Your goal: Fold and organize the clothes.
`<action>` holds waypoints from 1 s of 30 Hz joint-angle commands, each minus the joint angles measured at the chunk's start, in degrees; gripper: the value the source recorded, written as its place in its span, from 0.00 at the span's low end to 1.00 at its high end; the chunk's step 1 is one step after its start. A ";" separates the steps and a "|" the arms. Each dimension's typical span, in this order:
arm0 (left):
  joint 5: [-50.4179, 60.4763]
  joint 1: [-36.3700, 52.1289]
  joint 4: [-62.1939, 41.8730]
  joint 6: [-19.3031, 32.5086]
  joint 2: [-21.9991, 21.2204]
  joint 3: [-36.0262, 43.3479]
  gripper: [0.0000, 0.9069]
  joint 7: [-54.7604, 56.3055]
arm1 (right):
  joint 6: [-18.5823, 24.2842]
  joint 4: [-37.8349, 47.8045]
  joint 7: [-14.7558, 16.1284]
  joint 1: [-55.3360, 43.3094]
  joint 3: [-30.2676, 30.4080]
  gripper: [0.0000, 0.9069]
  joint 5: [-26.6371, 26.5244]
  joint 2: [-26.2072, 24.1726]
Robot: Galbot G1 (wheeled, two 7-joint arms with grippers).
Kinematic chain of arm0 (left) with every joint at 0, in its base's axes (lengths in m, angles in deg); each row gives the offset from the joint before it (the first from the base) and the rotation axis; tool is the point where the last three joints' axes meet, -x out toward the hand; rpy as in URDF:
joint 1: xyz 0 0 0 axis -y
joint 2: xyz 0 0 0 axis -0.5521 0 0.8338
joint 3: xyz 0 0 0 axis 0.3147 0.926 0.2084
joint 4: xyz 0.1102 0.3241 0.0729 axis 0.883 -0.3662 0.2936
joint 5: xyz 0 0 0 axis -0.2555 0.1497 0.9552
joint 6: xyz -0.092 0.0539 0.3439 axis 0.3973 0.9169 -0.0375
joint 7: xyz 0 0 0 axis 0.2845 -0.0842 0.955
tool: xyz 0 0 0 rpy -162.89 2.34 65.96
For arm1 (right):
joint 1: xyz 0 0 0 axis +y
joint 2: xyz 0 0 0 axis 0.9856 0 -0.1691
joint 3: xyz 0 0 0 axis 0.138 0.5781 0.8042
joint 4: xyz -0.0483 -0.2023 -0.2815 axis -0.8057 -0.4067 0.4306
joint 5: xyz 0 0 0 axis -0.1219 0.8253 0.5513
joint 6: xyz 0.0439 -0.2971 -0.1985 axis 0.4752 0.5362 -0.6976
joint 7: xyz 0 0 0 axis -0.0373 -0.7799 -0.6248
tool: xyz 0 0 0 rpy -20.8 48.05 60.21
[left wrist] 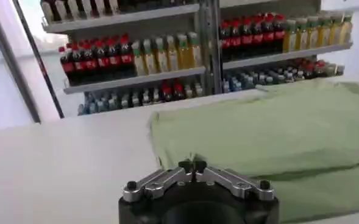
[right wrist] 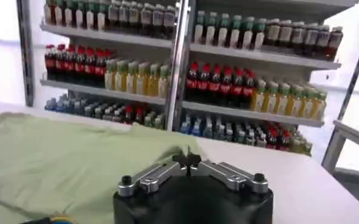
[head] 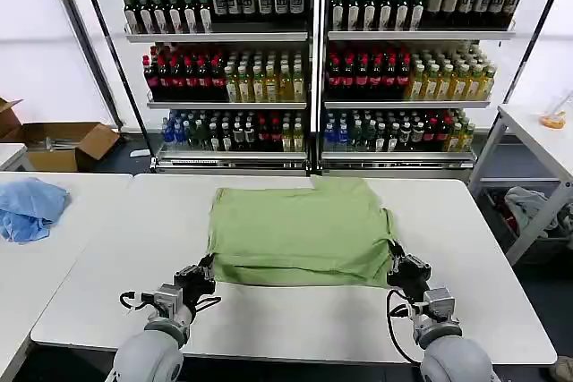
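Two claws sit at the near hem of the light green T-shirt (head: 300,232), one per corner, likely so the next fold lifts evenly: left claw (head: 200,276) and right claw (head: 400,267), both pinched closed, fingertips meeting, no fabric visibly caught between them. Shirt lies flat mid-worktop (head: 295,319), already roughly squared. Farther left, a light blue cloth (head: 29,207) is bunched aside; bottle shelves (head: 309,69) stand behind.

head: high, looking down-forward | wrists: low, near table (head: 295,319) | shared: shelves (head: 309,60)
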 commanded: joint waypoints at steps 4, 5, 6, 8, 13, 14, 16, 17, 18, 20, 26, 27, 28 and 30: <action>0.93 1.09 -2.39 -0.08 -0.86 0.69 1.00 0.50 | -1.57 1.40 0.87 -0.68 1.06 1.00 2.32 1.26; 0.92 0.61 -2.02 -0.07 -0.88 0.43 1.00 0.58 | -1.54 0.76 0.92 0.18 0.47 1.00 2.29 1.30; 0.92 -0.06 -1.65 -0.05 -0.89 0.04 1.00 0.62 | -1.50 0.55 0.94 0.61 0.14 1.00 2.28 1.29; 0.89 -1.68 -1.16 0.07 -0.79 -0.57 1.00 0.65 | -1.46 -0.41 0.81 2.23 -1.17 1.00 2.28 1.27; 0.73 -3.46 -1.16 0.54 -0.64 -1.54 1.00 0.77 | -2.15 -1.25 0.12 6.38 -5.42 1.00 0.44 1.67; 0.72 -3.43 -1.35 0.58 -0.65 -1.49 1.00 0.77 | -2.50 -0.93 -0.07 6.71 -6.01 1.00 -0.10 1.79; 0.69 -3.05 -1.98 0.58 -0.69 -1.35 1.00 0.81 | -3.55 -0.21 -0.41 6.81 -6.52 1.00 -2.27 2.01; 0.69 -2.64 -2.34 0.57 -0.72 -1.30 0.91 0.81 | -4.40 0.25 -0.63 6.61 -6.61 1.00 -3.27 2.16; 0.68 -2.35 -2.56 0.52 -0.75 -1.23 0.54 0.90 | -5.29 0.65 -0.82 6.38 -6.58 1.00 -4.08 2.28; 0.66 -1.70 -3.21 0.53 -0.75 -1.09 0.30 0.93 | -6.53 1.16 -1.16 6.00 -6.44 1.00 -5.27 2.56; 0.51 -1.24 -3.93 1.56 -0.38 -0.75 0.06 1.04 | -9.82 3.51 -1.91 5.25 -5.38 0.00 -9.92 3.52; 0.48 -1.29 -3.92 1.65 -0.36 -0.74 0.06 1.02 | -9.80 3.85 -1.88 5.23 -4.97 0.00 -9.95 3.60; 0.48 -1.36 -3.89 1.69 -0.33 -0.69 0.06 1.02 | -9.62 4.02 -1.81 5.19 -4.76 0.00 -9.93 3.69; 0.47 -1.43 -3.91 1.75 -0.34 -0.59 0.03 0.97 | -9.20 4.04 -1.63 5.01 -4.30 0.00 -9.90 3.73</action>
